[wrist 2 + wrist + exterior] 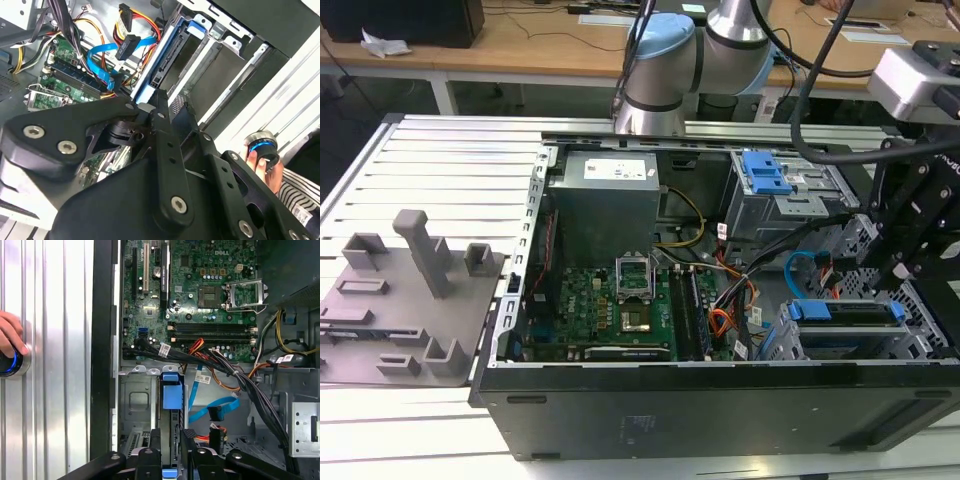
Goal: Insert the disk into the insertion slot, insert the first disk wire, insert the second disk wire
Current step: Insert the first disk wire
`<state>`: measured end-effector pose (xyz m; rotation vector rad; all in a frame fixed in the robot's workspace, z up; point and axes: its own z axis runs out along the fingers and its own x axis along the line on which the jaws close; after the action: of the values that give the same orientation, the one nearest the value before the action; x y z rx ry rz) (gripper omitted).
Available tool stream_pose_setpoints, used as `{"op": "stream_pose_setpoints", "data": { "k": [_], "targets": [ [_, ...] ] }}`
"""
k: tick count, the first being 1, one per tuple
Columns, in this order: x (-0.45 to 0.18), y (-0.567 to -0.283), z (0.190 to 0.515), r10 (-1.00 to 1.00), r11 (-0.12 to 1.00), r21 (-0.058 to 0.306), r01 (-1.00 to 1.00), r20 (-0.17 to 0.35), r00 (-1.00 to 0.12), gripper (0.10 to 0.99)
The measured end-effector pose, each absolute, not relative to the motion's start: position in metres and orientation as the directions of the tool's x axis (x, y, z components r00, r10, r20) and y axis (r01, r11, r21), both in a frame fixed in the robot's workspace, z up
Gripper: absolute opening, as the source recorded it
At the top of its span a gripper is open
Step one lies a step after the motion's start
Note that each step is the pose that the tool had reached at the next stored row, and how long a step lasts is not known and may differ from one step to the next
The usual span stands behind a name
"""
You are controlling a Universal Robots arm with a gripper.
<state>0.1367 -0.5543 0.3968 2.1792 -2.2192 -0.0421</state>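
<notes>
Claw (171,436) hovering above the disk (170,399).
No grip yet; disk sits in the slot (134,402).

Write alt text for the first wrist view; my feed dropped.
The gripper hangs over the blue-tabbed disk, which appears seated in the silver insertion slot of an open computer case. The light-blue second disk wire loops beside it. A hand rests on a blue-ringed button outside the case.
</notes>
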Motion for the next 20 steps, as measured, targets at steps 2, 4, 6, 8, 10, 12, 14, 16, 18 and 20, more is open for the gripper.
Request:
{"op": "stream_pose_setpoints", "data": {
  "k": [2, 4, 6, 8, 10, 12, 14, 16, 18, 20],
  "targets": [
    [0.137, -0.554, 0.400, -1.000, 0.018, 0.041, -0.999, 0.003, -0.018, 0.302],
    [0.137, -0.554, 0.407, -1.000, 0.018, 0.041, -0.999, 0.003, -0.018, 0.302],
    [0.137, -0.554, 0.412, -1.000, 0.018, 0.041, -0.999, 0.003, -0.018, 0.302],
    [0.137, -0.554, 0.412, -1.000, 0.018, 0.041, -0.999, 0.003, -0.018, 0.302],
    [0.137, -0.554, 0.412, -1.000, 0.018, 0.041, -0.999, 0.003, -0.018, 0.302],
    [0.137, -0.553, 0.413, -1.000, 0.018, 0.041, -0.999, 0.004, -0.018, 0.302],
    [0.137, -0.550, 0.412, -1.000, 0.018, 0.041, -0.999, 0.003, -0.018, 0.302],
    [0.137, -0.544, 0.412, -1.000, 0.018, 0.041, -0.999, 0.003, -0.018, 0.302],
    [0.137, -0.540, 0.412, -1.000, 0.018, 0.041, -0.999, 0.003, -0.018, 0.302],
    [0.137, -0.537, 0.412, -1.000, 0.018, 0.041, -0.999, 0.003, -0.018, 0.302]
  ]
}}
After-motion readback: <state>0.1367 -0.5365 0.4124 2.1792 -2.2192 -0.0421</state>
